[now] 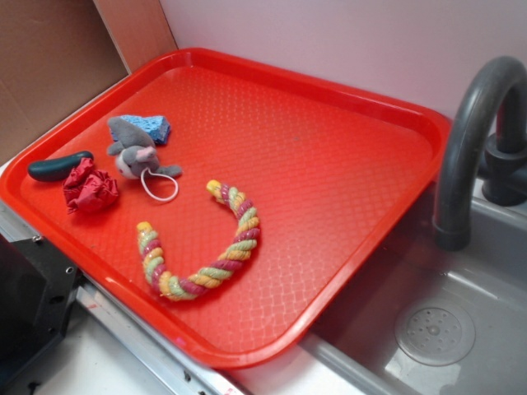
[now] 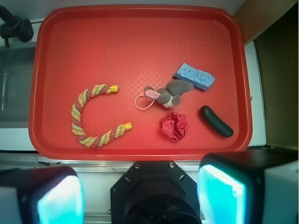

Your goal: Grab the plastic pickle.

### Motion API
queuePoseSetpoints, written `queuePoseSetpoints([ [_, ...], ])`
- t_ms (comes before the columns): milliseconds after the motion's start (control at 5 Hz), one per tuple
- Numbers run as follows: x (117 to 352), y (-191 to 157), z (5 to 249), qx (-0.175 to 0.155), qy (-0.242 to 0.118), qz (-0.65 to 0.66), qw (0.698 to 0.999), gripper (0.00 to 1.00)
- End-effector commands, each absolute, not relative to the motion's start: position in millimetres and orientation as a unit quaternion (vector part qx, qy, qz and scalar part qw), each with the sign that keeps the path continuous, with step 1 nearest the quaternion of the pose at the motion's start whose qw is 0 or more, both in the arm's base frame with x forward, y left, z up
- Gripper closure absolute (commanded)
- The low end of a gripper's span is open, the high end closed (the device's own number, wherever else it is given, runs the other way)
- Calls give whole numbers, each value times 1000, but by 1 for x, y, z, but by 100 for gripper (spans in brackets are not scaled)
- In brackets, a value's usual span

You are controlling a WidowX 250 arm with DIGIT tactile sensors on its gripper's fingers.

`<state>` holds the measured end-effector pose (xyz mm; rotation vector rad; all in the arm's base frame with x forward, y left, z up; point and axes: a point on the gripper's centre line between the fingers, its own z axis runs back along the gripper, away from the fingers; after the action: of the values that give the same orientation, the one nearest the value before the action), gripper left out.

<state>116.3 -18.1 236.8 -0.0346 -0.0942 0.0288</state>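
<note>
Exterior view shows a red tray (image 1: 346,164) set over the counter beside a grey sink (image 1: 461,329) with a dark curved faucet (image 1: 469,123). On the tray, a curled rope toy (image 1: 210,247) of yellow, green and pink strands lies nearest the middle. A grey plush mouse (image 1: 132,148) lies toward the tray's far left corner, resting partly on a blue sponge (image 1: 156,127). A red crumpled cloth ball (image 1: 89,188) lies just in front of the mouse. The plastic pickle (image 1: 59,167), dark green and glossy, lies near the tray's left rim, just beside the cloth ball. In the wrist view the gripper (image 2: 140,193) hangs off the tray's near edge, jaws spread wide, holding nothing, well apart from the pickle
</note>
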Motion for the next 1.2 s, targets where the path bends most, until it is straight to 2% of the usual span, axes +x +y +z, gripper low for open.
queuePoseSetpoints([
  [0, 116, -18, 237, -17, -47, 14, 999, 0],
  [200, 118, -1, 229, 7, -69, -27, 997, 0],
  [400, 114, 30, 201, -1, -88, -87, 992, 0],
  [600, 107, 65, 172, 17, -114, -157, 981, 0],
  [800, 107, 79, 157, 0, -143, -211, 967, 0],
  [1000, 105, 92, 145, 17, -137, -236, 962, 0],
])
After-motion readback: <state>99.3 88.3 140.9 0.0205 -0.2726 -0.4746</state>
